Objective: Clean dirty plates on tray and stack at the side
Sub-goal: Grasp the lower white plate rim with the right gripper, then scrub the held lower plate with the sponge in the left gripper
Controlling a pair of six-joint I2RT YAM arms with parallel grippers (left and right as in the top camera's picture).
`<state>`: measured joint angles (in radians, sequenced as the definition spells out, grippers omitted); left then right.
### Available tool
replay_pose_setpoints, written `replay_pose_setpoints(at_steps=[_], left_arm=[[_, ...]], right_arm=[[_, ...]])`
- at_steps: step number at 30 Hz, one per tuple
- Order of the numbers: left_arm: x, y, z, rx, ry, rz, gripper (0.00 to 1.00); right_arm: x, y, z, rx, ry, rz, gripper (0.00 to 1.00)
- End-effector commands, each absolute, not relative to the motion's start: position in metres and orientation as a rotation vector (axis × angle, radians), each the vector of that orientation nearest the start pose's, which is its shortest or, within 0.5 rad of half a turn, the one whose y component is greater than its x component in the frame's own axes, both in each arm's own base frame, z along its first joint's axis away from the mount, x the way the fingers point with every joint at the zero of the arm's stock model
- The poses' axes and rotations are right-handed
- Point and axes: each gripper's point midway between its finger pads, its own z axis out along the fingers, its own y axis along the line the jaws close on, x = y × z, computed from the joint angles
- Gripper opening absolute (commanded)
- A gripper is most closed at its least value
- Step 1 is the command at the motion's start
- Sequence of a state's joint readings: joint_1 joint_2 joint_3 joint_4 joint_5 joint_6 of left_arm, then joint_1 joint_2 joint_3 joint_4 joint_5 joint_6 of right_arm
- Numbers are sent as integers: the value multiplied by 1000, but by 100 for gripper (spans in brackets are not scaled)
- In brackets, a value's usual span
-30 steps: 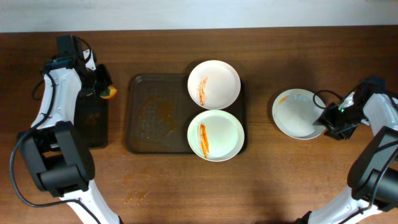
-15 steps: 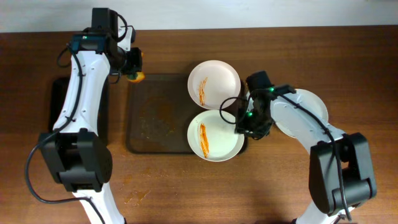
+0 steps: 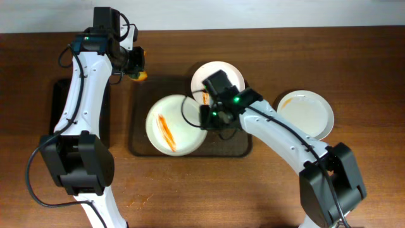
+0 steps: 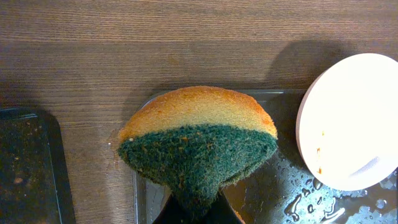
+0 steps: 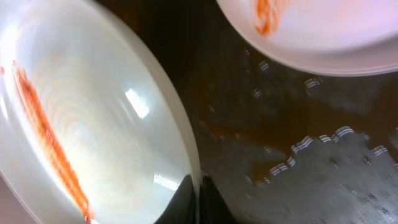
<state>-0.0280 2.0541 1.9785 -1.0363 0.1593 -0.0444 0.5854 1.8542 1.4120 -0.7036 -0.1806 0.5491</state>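
My right gripper [image 3: 205, 118] is shut on the right rim of a white plate [image 3: 172, 125] with an orange streak, on the left half of the dark-brown tray [image 3: 140, 90]. In the right wrist view the jaws [image 5: 198, 200] pinch that plate's [image 5: 93, 124] edge. A second streaked plate [image 3: 221, 75] sits at the tray's back right, partly hidden by my arm. A third plate [image 3: 307, 114] with a faint smear lies on the table to the right. My left gripper [image 3: 135, 66] is shut on an orange-and-green sponge [image 4: 199, 140] above the tray's back-left corner.
A narrow black tray [image 3: 58, 101] lies left of the brown tray, under my left arm. The brown tray's floor [image 5: 298, 155] is wet, with water drops and orange residue. Orange specks mark the wood [image 3: 140, 200] in front of the tray.
My right gripper has pulled the streaked plate from the tray's front right to its left half. The left arm and sponge have not moved.
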Motion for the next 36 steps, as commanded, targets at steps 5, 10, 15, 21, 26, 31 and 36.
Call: replay_pose_setpoints(at_steps=[5,10,15,21,26,31,36], left_arm=[[501,-42,179,59,2654,-226,1],[499,-43,177,48,2666,-230,1],[482,-42,150,-126,2758,-264,1],[480,-42,147,-132,2767,-266,1],[455,-45,106,-139,2882,-261,1],[419,-36,29,-77,2986,-141,1],[391,-45,-25,64,2997,-122,1]], right_arm=[[363,307,25,130,2873,568,6],[378,312,26,81,2807,585,45],[393,318,11,-128,2782,579,27],[403,334,0,-187,2862,573,4],[396,320,-7,164,2945,519,4],[396,320,-7,162,2943,521,4],[396,321,-7,156,2945,525,4]])
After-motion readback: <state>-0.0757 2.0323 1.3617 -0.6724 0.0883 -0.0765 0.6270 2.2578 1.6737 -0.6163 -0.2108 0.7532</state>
